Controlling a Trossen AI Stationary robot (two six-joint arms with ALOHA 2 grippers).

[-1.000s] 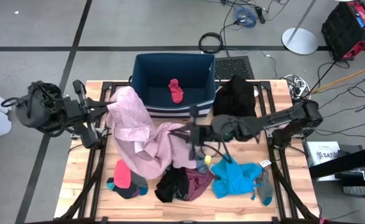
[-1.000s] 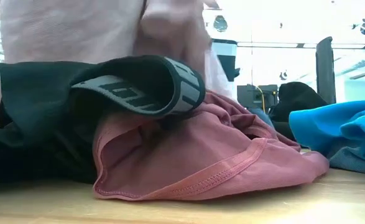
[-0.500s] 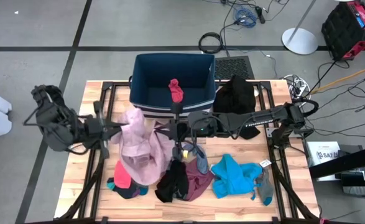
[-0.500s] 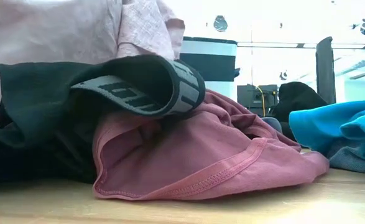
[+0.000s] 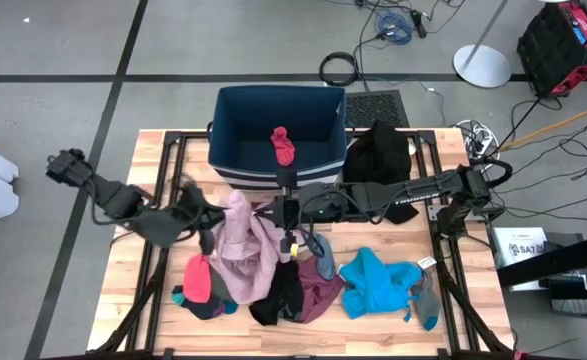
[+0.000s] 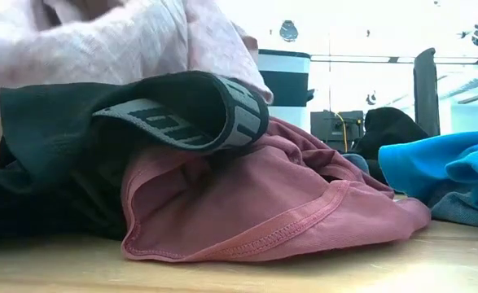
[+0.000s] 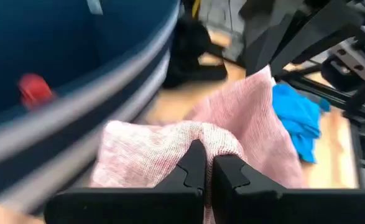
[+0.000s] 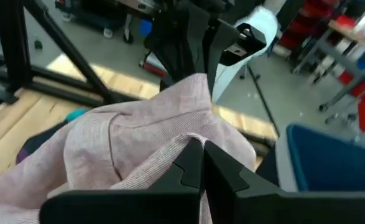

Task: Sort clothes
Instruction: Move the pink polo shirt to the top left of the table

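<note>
The pale pink garment (image 5: pixel 243 245) is bunched in the table's middle, and its lower part lies on the black (image 5: pixel 276 295) and maroon (image 5: pixel 318 295) garments. It fills the upper left of the low view (image 6: pixel 100 41). My left gripper (image 5: pixel 213 215) is shut on its left side and my right gripper (image 5: pixel 285 215) on its right side. A bright blue garment (image 5: pixel 378 285) lies near right. A red sock (image 5: pixel 283 146) lies in the dark blue bin (image 5: pixel 229 125). A second black garment (image 5: pixel 378 150) lies far right. My left gripper pinches a fold of the pink garment's upper edge (image 7: pixel 198 134) between its two fingers, coming level from the table's left. The cloth hangs slack past the fingers. My right gripper pinches a fold of the pink garment (image 8: pixel 182 138) between its two fingers, coming level from the table's right. The cloth droops slack in front of it.
A red and a teal sock (image 5: pixel 198 282) lie near left, a grey sock (image 5: pixel 325 262) beside the pink garment, and a teal and grey sock (image 5: pixel 425 305) near right. Black frame rails run along the table's left and right sides.
My left gripper has gone toward the table's right and near edge, and my right gripper toward the left, so they have closed in on each other. The pink garment, spread wide between them before, has gathered into a bunch and sunk onto the pile.
</note>
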